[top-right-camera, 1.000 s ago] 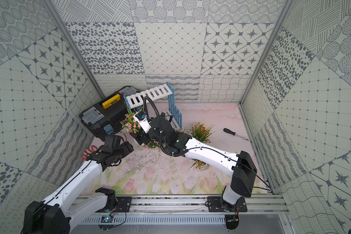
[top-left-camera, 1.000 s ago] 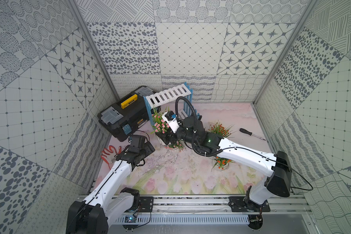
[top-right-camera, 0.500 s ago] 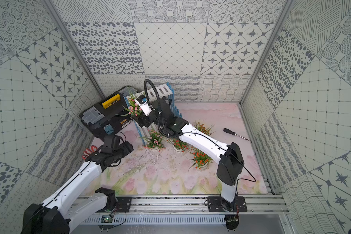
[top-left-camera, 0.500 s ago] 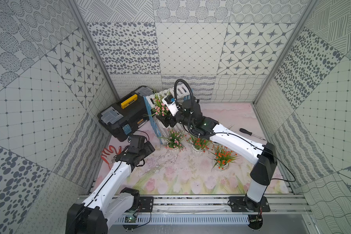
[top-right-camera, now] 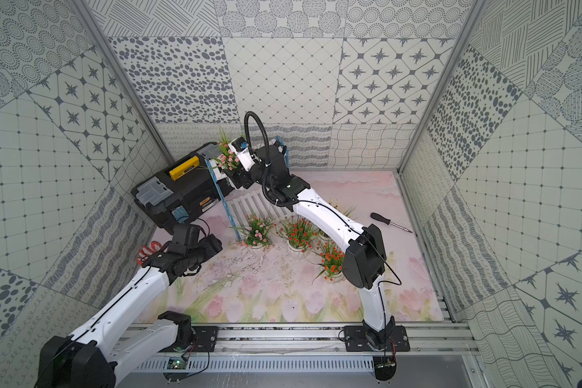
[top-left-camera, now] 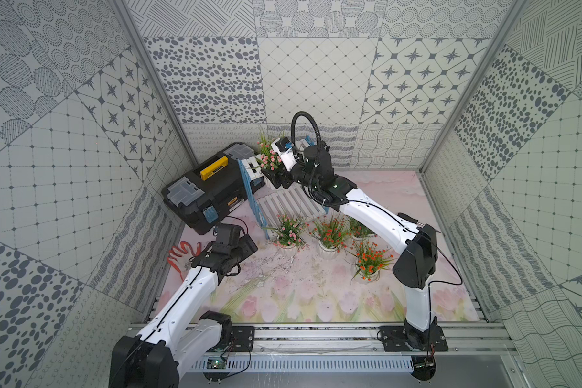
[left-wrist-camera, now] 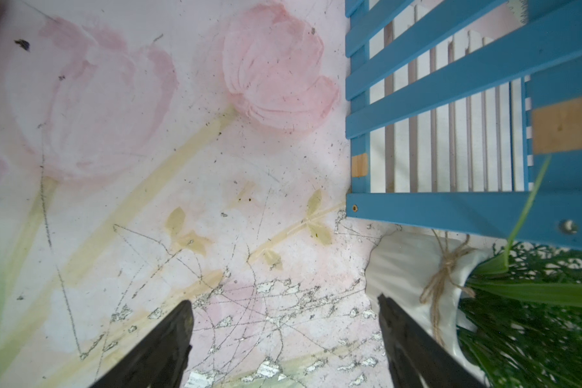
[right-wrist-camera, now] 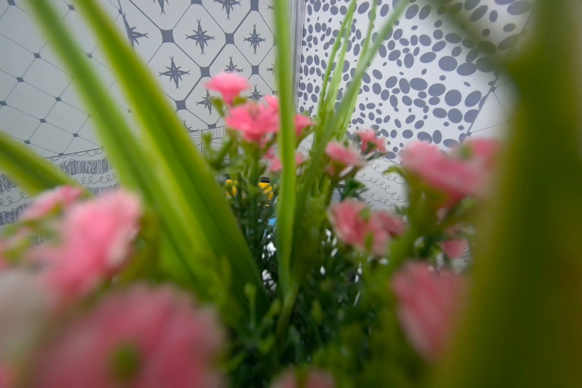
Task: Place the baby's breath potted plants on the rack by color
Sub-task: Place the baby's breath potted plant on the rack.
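One pink plant sits clamped in the right tool over the rack; left tool gapes apart.

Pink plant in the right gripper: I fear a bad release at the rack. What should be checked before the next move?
1. Right gripper grips held plant: ok.
2. Its pot over the top shelf of the rack: cannot tell, pot hidden.
3. Left gripper open, low, away from that shelf: ok.
4. Other pink plant on the table beside the rack: ok.
5. Orange plants off the rack: ok.
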Motion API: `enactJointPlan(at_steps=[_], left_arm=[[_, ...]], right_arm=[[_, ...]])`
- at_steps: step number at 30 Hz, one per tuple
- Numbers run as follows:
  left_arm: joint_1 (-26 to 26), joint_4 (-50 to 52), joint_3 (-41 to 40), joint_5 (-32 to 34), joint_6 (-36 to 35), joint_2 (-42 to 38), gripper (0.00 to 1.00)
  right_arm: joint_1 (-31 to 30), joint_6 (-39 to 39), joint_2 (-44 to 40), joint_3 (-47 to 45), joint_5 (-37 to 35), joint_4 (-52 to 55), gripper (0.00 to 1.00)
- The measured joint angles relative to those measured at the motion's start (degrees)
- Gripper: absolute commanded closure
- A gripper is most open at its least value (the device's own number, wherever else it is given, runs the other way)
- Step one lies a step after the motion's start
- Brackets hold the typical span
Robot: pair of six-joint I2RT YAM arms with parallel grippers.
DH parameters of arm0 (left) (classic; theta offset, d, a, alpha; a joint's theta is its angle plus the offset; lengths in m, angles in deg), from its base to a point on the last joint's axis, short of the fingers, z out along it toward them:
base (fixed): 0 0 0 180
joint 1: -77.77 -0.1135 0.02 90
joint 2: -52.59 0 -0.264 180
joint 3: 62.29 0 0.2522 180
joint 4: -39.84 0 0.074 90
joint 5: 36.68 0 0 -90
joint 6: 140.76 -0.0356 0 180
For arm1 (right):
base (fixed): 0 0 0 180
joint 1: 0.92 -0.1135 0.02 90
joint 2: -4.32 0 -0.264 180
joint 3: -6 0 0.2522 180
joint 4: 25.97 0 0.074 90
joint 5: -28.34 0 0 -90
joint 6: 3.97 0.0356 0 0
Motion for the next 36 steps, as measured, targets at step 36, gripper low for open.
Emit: enactJointPlan(at_steps=[36], left_arm=[[0.8,-2.4,-1.5,-1.3,-1.0,-3.0,0.13]], right_arm=[[9.9,-1.7,20.9,34.2,1.5,7.8,0.22]])
